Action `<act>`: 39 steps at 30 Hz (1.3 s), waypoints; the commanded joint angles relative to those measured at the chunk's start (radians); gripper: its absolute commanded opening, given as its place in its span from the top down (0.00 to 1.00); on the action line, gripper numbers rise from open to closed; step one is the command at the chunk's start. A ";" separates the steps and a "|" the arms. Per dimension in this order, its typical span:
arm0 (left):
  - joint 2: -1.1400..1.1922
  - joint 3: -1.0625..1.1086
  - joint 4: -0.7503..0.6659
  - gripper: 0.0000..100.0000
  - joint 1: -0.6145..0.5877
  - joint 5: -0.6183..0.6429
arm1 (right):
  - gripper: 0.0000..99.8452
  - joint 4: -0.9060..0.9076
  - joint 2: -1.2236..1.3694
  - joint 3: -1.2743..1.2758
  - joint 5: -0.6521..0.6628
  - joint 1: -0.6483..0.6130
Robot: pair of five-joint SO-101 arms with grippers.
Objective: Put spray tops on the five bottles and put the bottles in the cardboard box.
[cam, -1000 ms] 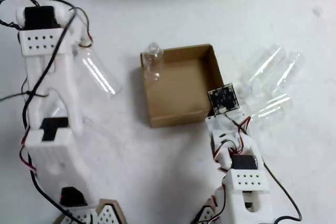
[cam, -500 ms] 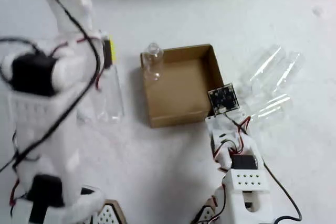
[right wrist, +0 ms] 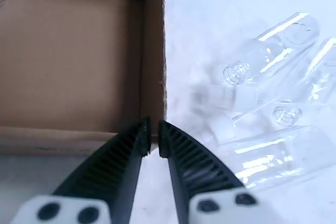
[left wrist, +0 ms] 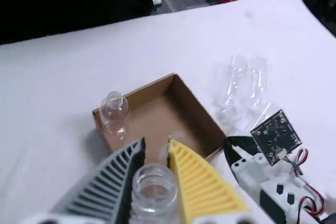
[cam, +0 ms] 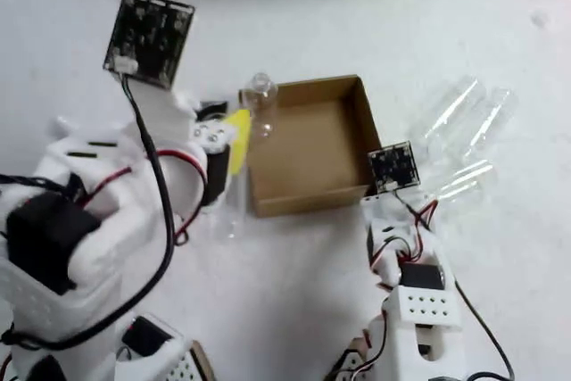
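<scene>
Left hand [left wrist: 156, 148] grips the clear bottle [left wrist: 153, 187] by its neck, likely light, stiff and slippery, while the right hand [right wrist: 152, 129] sits nearly closed beside the box [right wrist: 156, 35] corner.

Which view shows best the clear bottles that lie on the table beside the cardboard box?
The right wrist view: the clear bottles lie close, with their open necks plain. The high view shows the whole group, but faint against the white table. The left wrist view shows them far off, beyond the cardboard box.

L tool [left wrist: 156, 148] clamped on bottle [left wrist: 152, 187], arm up high; R tool [right wrist: 152, 132] low, near-shut.
</scene>
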 commanded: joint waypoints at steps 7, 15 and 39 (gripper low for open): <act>-0.176 0.491 -0.575 0.98 0.054 -0.008 | 0.98 -0.016 -0.008 -0.046 -0.153 0.125; -0.186 0.819 -1.177 0.98 0.059 -0.006 | 0.98 -0.016 -0.008 -0.049 -0.183 0.150; 0.628 0.848 -2.117 0.98 0.018 -0.250 | 0.98 -0.050 -0.007 -0.044 -0.187 0.148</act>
